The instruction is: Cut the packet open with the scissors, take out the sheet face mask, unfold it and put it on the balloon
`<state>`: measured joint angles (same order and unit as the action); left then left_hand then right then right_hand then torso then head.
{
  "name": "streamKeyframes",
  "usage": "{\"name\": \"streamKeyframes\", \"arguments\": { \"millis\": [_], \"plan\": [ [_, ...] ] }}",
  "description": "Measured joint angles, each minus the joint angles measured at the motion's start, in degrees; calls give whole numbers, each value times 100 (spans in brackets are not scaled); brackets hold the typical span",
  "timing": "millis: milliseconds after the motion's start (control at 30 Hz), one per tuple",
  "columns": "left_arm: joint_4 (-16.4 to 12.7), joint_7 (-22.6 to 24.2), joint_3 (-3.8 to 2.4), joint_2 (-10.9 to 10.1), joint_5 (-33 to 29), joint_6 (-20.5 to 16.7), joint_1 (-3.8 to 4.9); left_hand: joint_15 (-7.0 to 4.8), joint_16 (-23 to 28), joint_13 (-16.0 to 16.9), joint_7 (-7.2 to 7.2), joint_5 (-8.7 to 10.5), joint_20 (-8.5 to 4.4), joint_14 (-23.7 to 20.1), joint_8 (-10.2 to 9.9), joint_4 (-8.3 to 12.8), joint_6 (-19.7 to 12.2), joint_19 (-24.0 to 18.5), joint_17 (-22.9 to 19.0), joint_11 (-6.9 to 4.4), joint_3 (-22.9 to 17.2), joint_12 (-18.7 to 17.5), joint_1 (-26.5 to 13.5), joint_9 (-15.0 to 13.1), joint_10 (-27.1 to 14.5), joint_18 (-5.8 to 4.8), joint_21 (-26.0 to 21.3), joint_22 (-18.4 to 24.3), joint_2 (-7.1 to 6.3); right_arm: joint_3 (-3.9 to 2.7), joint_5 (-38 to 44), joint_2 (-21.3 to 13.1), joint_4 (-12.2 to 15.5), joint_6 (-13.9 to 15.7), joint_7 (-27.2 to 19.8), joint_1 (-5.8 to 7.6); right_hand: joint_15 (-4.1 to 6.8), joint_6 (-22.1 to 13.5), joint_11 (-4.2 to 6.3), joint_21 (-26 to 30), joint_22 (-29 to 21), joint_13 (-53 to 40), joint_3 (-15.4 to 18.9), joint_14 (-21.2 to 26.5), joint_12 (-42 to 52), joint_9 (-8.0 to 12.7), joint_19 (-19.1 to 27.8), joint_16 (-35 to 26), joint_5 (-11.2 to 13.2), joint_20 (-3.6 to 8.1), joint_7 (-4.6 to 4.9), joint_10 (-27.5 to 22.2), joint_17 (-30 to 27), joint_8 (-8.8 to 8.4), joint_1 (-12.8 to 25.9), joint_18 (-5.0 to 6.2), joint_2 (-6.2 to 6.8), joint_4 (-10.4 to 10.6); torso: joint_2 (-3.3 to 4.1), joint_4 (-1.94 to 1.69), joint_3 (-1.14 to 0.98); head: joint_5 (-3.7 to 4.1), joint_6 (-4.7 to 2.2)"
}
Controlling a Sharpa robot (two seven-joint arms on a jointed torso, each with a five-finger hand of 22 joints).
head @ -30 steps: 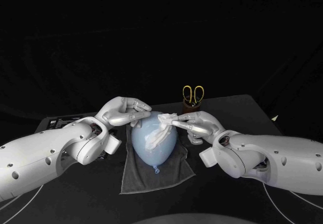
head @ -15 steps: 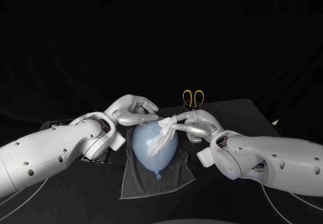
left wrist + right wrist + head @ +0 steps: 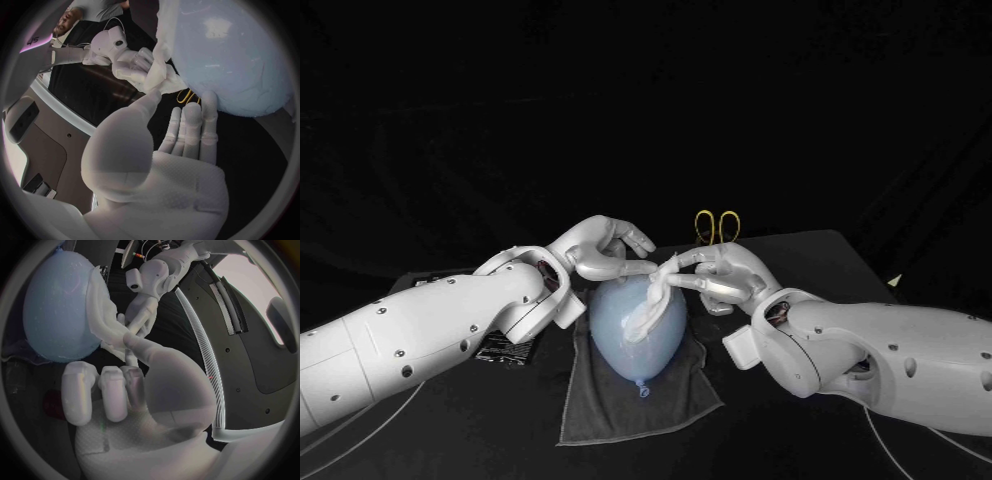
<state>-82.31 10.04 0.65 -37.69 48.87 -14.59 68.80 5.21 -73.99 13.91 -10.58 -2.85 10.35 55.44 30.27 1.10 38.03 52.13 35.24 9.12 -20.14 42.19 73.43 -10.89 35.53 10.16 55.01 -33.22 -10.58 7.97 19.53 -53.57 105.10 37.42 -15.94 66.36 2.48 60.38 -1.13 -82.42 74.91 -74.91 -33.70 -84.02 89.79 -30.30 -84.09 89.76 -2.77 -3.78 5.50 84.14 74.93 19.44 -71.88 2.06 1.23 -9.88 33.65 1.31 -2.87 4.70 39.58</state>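
Grey towel (image 3: 639, 395), lower centre. Pale blue balloon (image 3: 629, 325) lies on it, knot nearest. Crumpled white sheet mask (image 3: 651, 300) on the balloon's upper half. Right hand (image 3: 718, 275) pinches the mask's top. Left hand (image 3: 606, 250) touches the same edge, grip not discernible. Yellow-handled scissors (image 3: 717, 228) upright behind, centre.

You see a pale blue balloon (image 3: 635, 330), inflated and teardrop-shaped, lying on its side on a grey cloth (image 3: 610, 400), with its knotted neck pointing toward the robot and its round end away. A white sheet face mask (image 3: 653, 300), crumpled into a narrow, wrinkled strip and not unfolded, drapes down the balloon's upper surface from the round end toward its middle. The strip's upper end is pinched in the right hand (image 3: 718, 280). Beyond the balloon, scissors (image 3: 718, 226) with yellow handles stand upright, handles up, blades hidden.
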Motion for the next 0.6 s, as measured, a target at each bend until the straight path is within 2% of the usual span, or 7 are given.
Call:
{"name": "streamKeyframes", "arguments": {
  "millis": [200, 333, 433, 533, 600],
  "plan": [
    [181, -119, -5, 146, 87, 61, 29, -8, -150, -218, 13, 0, 20, 150, -9, -8, -29, 81, -146, 21, 70, -194, 262, 56, -62, 0, 103, -60, 149, 0, 100, 9, 15, -241, 41, 24, 0, -3, 0, 0, 0, -3, -30, 0, -8, -1, 1, -7, 1, 0, -2, 0, 2, 10, 5, -1, 5, 0, -8, 1, -1, -27, -66],
    [247, -176, -7, 204, 117, 147, 37, -15, -287, -486, 17, 0, -15, 375, -119, 50, -17, 116, -201, 22, 43, -480, 496, 124, -51, 1, 171, -94, 237, 0, 180, 9, 46, -389, 69, 34, 0, -18, 0, 0, 1, -4, -31, 0, -17, -5, 1, -3, 1, -1, -3, 0, 2, 29, 5, -1, 5, 0, -8, 3, -1, -28, -97],
    [256, -210, -8, 234, 143, 268, 40, -111, -382, -798, 15, 0, -90, 606, -268, 153, 224, 191, -227, -77, -60, -861, 575, 207, 227, 1, 268, -136, 238, 0, 235, 8, 60, -473, 78, 43, -1, -20, 0, 1, 2, -4, -31, 0, -16, -10, 1, 5, 1, -1, -3, 0, 2, 29, 14, -1, -4, 0, -5, 4, -1, -29, -112],
    [244, -233, -11, 241, 164, 440, 43, -265, -484, -1009, 123, 0, -194, 885, -431, 261, 414, 291, -94, -185, -168, -1214, 614, 285, 467, 1, 337, -181, 236, 0, 283, 7, 69, -537, 82, 54, -1, -30, 0, 1, 3, -4, -31, 0, 2, -14, 2, 4, 1, -1, -9, 0, 2, 28, 29, -2, -19, 0, -5, 4, -1, -30, -127],
    [224, -239, -11, 238, 186, 572, 44, -339, -563, -1034, 170, 0, -291, 1101, -542, 309, 520, 390, 85, -237, -270, -1443, 615, 324, 611, 1, 440, -311, 234, 0, 315, 6, 73, -571, 84, 60, -1, -32, 0, 2, 3, -3, -31, 0, 2, -15, 2, 4, 3, -1, -8, -1, 1, 27, 35, -2, -26, 0, -5, 2, -1, -29, -140]
  ]
}}
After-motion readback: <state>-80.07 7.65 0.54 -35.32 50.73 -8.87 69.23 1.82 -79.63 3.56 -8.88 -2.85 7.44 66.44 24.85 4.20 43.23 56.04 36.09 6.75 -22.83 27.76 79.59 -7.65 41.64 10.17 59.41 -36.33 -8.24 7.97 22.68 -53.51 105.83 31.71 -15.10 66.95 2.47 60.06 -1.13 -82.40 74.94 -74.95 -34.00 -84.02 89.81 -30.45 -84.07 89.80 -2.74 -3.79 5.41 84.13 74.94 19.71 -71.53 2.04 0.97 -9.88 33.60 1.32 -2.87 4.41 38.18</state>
